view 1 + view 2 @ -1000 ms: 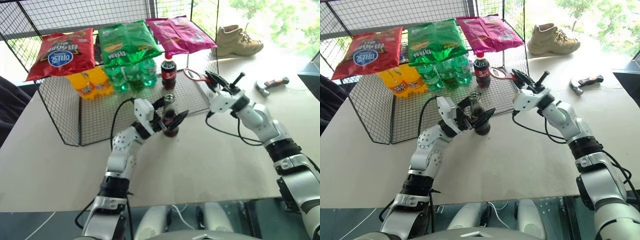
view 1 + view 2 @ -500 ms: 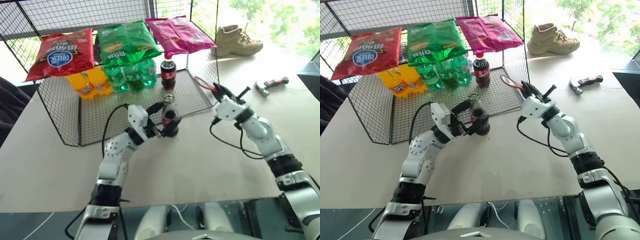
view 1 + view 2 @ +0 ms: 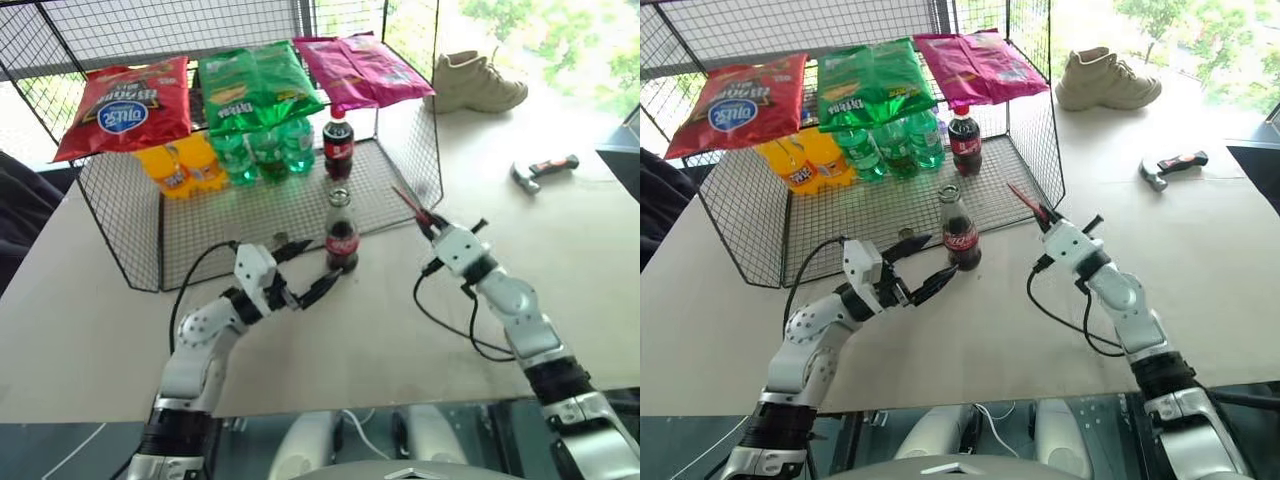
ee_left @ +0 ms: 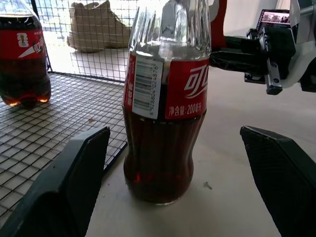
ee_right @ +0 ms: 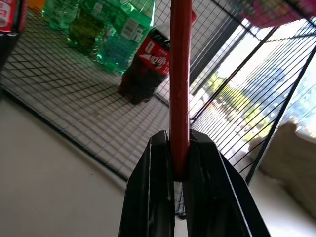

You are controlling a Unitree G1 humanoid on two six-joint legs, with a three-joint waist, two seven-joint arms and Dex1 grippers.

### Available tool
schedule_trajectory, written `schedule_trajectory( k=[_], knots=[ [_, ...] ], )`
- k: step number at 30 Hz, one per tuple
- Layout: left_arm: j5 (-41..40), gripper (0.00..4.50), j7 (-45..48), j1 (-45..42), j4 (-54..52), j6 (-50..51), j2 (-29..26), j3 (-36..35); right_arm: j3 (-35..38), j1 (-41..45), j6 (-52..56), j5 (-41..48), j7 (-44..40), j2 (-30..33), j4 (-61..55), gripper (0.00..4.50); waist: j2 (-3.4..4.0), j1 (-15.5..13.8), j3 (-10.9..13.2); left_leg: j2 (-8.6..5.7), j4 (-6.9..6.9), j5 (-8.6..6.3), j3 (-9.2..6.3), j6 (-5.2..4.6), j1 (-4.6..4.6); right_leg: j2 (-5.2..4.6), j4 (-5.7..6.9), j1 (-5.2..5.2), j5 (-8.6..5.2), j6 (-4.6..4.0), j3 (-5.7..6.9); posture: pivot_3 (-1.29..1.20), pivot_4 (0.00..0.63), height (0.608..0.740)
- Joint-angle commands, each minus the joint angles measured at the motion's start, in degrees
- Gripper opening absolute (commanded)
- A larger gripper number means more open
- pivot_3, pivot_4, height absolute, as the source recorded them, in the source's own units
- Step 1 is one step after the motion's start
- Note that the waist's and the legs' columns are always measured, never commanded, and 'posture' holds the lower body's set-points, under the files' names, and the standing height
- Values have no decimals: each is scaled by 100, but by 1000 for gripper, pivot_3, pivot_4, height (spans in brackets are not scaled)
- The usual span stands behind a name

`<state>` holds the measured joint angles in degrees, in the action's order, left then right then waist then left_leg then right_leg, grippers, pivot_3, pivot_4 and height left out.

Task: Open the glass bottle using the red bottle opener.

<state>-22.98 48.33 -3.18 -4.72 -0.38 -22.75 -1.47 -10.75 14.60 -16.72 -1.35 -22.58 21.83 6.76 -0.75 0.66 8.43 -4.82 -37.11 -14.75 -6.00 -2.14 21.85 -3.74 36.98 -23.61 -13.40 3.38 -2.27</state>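
The glass bottle (image 3: 342, 236) stood upright on the surface (image 3: 400, 330) beside the wire rack (image 3: 250, 215), apparently uncapped. The left gripper (image 3: 305, 274) was spread near it; the right gripper (image 3: 428, 218) pinched the red bottle opener (image 3: 410, 203).
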Motion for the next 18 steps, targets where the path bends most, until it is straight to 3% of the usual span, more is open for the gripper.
schedule_trajectory(
  k=[1,6,11,15,18],
  knots=[
    [-1,4395,-147,243,-287,19,-127,-226,118,-507,883,995,-602,46,-1114,0,1,-4,0,0,0,-2,0,-3,0,0,-1,0,0,0,-1,0,150,740],
    [-20,4395,-288,657,-525,92,-231,-376,469,-1231,2635,2287,-989,278,-2193,0,5,-1,3,0,0,-18,-3,-29,-3,-7,-3,3,0,0,-3,0,150,740],
    [-52,4395,-377,917,-684,181,-297,-481,726,-1592,3725,2889,-1193,639,-2708,0,6,-10,3,0,0,-19,-6,-31,-2,-10,-5,3,0,0,2,0,150,740],
    [18,4500,-514,1039,-701,259,-365,-566,848,-1716,4005,2964,-1346,896,-2852,1574,6,-10,3,0,0,-19,-7,-31,-1,-11,-7,3,0,0,5,0,150,740],
    [-26,4500,-503,1115,-736,323,-419,-630,1000,-1810,3968,2904,-1439,1015,-2793,3147,5,-23,4,0,0,-20,-8,-31,0,-11,-9,3,0,0,7,0,150,740]
  ],
)
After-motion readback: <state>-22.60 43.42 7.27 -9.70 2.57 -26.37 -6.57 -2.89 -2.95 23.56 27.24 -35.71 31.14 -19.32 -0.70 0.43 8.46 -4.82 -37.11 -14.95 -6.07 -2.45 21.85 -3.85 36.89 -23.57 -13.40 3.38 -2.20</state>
